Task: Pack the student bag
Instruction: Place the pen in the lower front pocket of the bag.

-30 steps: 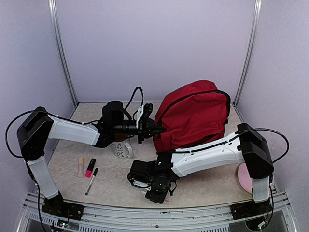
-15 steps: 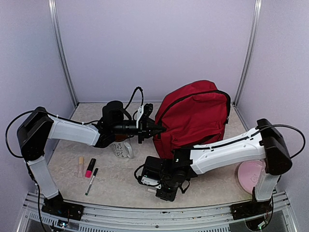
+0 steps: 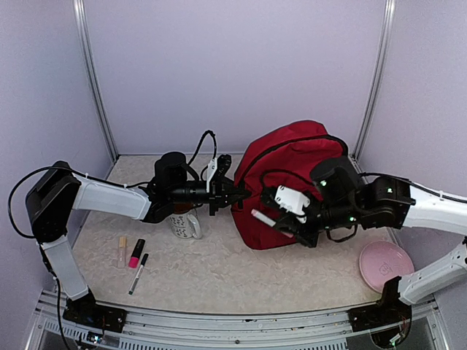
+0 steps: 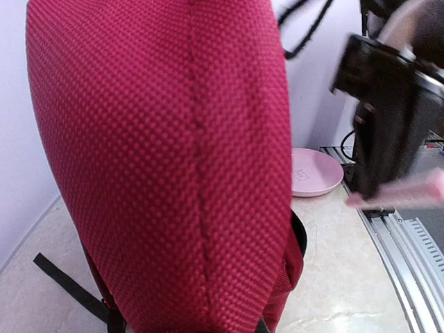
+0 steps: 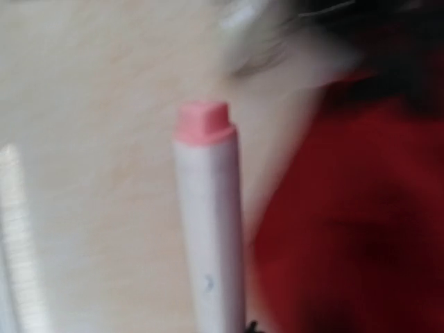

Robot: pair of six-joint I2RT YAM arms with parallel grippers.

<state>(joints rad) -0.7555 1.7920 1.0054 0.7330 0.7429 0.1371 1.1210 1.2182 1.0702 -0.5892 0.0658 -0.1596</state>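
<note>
The dark red student bag stands upright at the back right and fills the left wrist view. My left gripper is at the bag's left edge and looks shut on its fabric; its fingers are hidden in the wrist view. My right gripper is shut on a white marker with a pink end, held in the air in front of the bag's lower front. The marker shows blurred in the right wrist view, with red fabric to its right.
A white mug stands under the left arm. A yellow tube, a pink marker and a black pen lie at the front left. A pink plate lies at the front right, also in the left wrist view.
My right arm has lifted the white marker off the table's front centre and swung it up and right to the bag's front. The left arm and bag have not moved.
</note>
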